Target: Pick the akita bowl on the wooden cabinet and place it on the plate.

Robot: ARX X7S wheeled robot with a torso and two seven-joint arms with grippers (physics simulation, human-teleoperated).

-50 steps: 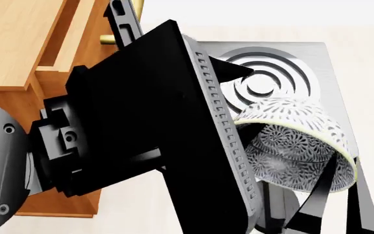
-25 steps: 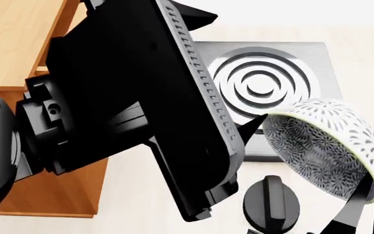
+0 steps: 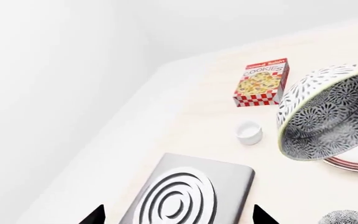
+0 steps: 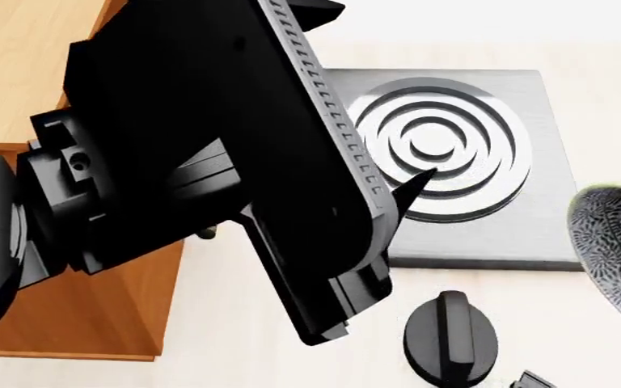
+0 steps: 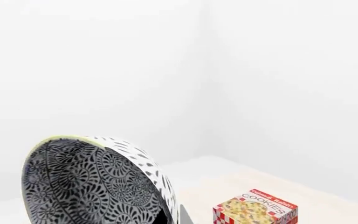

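Left wrist view: akita bowl point(image 3: 328, 116) apparently airborne

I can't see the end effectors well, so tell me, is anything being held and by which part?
The akita bowl is airborne and tilted, apparently carried by its rim by the right end effector; the contact itself isn't visible.

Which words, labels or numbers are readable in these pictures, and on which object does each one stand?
"COOKIES": on the front of the red-and-white checked cookie box, also seen from the right wrist.
A smaller line above it on the box is too blurred to read.
Nothing else carries text.
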